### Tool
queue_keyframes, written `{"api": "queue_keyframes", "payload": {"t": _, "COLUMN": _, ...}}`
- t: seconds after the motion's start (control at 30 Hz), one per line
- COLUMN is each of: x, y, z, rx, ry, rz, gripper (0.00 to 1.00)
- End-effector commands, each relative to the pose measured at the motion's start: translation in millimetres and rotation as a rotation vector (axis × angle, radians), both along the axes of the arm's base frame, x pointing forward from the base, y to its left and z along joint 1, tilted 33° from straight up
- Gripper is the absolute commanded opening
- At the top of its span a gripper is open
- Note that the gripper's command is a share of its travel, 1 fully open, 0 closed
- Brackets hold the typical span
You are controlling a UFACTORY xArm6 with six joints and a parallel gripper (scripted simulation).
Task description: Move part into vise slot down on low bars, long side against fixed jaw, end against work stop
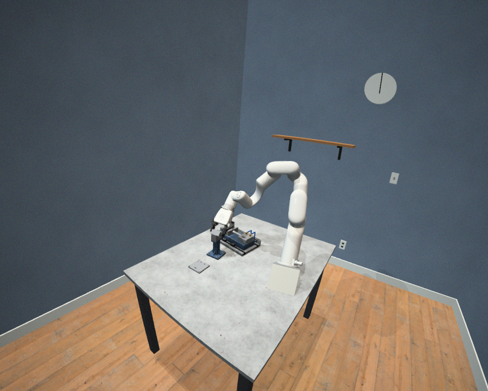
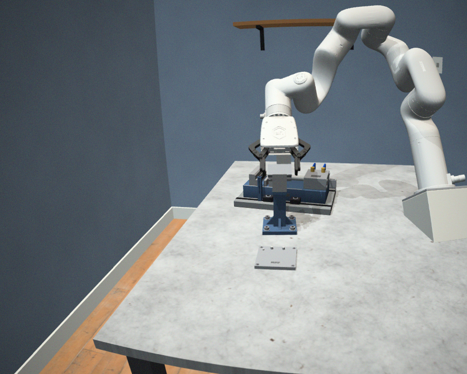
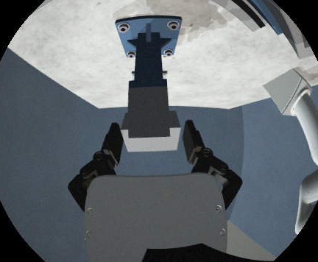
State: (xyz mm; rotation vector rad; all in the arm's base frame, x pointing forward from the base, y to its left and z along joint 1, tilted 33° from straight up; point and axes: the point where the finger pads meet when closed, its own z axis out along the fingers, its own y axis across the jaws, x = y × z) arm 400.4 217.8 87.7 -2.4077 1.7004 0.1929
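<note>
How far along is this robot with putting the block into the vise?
Partway. Done: the infeed plate is bare, and the grey block now rests on top of the blue V-block stand. In hand: nothing; the open gripper hovers just above the block, fingers either side of it. Left: grasp it again, lay it in the vise against the fixed jaw and work stop, then lift the arm free.
</note>
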Motion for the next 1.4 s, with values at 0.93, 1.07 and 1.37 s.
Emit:
{"api": "queue_keyframes", "payload": {"t": 0.93, "x": 0.9, "y": 0.8, "z": 1.3, "rx": 0.007, "ry": -0.001, "rz": 0.001, "gripper": 0.89}}
{"api": "queue_keyframes", "payload": {"t": 1.07, "x": 0.9, "y": 0.8, "z": 1.3, "rx": 0.007, "ry": -0.001, "rz": 0.001, "gripper": 0.00}}
{"api": "queue_keyframes", "payload": {"t": 1.37, "x": 0.9, "y": 0.8, "z": 1.3, "rx": 0.007, "ry": -0.001, "rz": 0.001, "gripper": 0.00}}
